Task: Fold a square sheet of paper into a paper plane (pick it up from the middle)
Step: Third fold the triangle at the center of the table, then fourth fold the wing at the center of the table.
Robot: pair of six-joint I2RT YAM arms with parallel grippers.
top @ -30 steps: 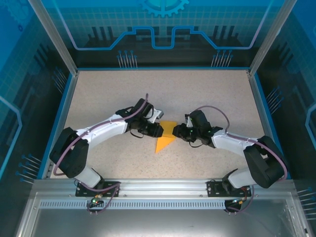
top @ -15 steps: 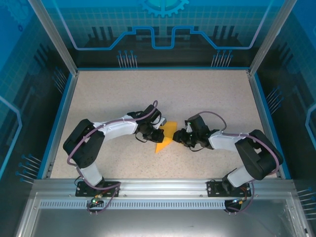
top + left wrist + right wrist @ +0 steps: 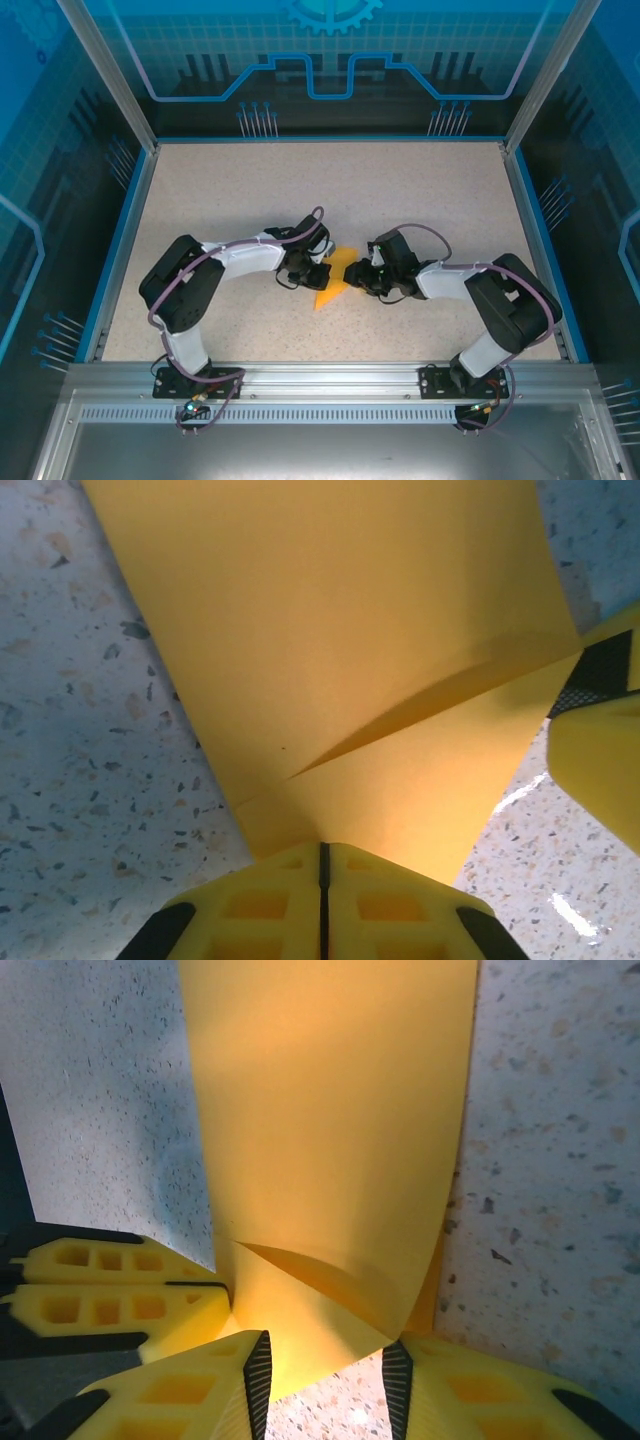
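paper point(image 3: 333, 287) | edge pinched in left jaws | corner between parted right jaws

Sheet of paper point(image 3: 333, 282): plain orange-yellow, no print, darker shade along the crease. Tabletop point(image 3: 300, 190): beige with fine dark speckle, blue rim. Left tool point(image 3: 323, 855) and right tool point(image 3: 325, 1370): yellow fingers point(image 3: 390, 900), black textured pads point(image 3: 397, 1375). Arms point(image 3: 240, 256): white shells, black joints, purple-grey cables point(image 3: 300, 228). Walls point(image 3: 330, 60) behind the tabletop: translucent blue, lighter blue grid and circuit-line pattern.

Bright even light, soft shadows, blurry wrist close-ups, glare on table point(image 3: 522, 794)
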